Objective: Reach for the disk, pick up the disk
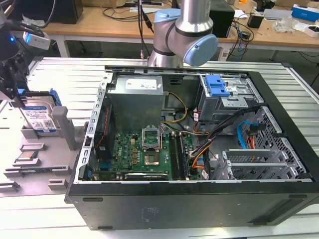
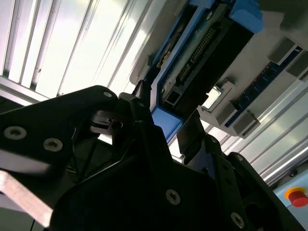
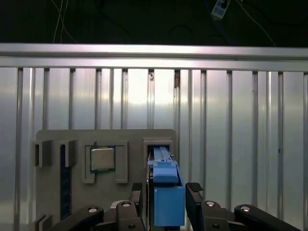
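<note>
The disk (image 3: 168, 204), stood on edge in its slot in the grey holder (image 3: 125, 137), is straddled by the hand (image 3: 166, 188), parted narrowly and not yet closed, so it could be tipped or jammed if clamped off-centre.

The disk (image 1: 39, 118) was a flat silver hard drive with a white-and-blue label on its broad face and a bright blue plastic bracket along its upper edge. It stood upright on its narrow edge, seated in a slot of the grey holder (image 1: 31, 133) at the exterior view's left, well apart from the open computer case (image 1: 199, 209). In the first wrist view the disk (image 3: 167, 195) was seen edge-on, mostly as the blue bracket. In the second wrist view the disk (image 2: 166, 121) showed its dark underside and a row of connector pins.
</note>
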Controlling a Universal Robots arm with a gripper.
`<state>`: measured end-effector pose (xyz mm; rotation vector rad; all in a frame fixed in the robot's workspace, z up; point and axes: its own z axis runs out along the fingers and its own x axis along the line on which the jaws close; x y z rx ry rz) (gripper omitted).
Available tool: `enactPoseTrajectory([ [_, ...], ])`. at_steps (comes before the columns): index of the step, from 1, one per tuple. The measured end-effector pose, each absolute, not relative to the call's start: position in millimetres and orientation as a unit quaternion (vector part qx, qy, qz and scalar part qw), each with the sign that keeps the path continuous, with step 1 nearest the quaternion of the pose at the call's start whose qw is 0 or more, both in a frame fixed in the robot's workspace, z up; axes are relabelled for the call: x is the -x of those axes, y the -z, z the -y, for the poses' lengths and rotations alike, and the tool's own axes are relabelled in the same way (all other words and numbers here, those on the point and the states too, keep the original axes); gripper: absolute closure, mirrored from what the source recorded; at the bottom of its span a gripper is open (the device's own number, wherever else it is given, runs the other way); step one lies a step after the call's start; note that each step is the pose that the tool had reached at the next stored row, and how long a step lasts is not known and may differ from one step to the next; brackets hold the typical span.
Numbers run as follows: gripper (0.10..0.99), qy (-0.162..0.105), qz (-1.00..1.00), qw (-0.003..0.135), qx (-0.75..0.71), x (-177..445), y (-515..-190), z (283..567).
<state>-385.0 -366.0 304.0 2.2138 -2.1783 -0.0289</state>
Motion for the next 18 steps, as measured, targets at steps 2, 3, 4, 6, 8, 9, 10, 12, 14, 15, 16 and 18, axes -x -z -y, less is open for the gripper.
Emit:
enactPoseTrajectory([
  [2,0.604,0.009,0.701,0.018,-0.713,385,-301,366],
  [3,0.604,0.009,0.701,0.018,-0.713,385,-300,366],
  [4,0.604,0.009,0.701,0.018,-0.713,385,-300,366],
  [6,0.604,0.009,0.701,0.018,-0.713,385,-298,366],
  [8,0.604,0.009,0.701,0.018,-0.713,385,-297,366],
  [9,0.604,0.009,0.701,0.018,-0.713,385,-296,366],
  [10,0.604,0.009,0.701,0.018,-0.713,385,-295,366],
  [12,0.604,0.009,0.701,0.018,-0.713,385,-295,366],
  [14,0.604,0.009,0.701,0.018,-0.713,385,-294,366],
  [15,0.604,0.009,0.701,0.018,-0.713,385,-293,366],
  [16,0.604,0.009,0.701,0.018,-0.713,385,-292,366],
  [18,0.604,0.009,0.701,0.019,-0.713,385,-291,366],
])
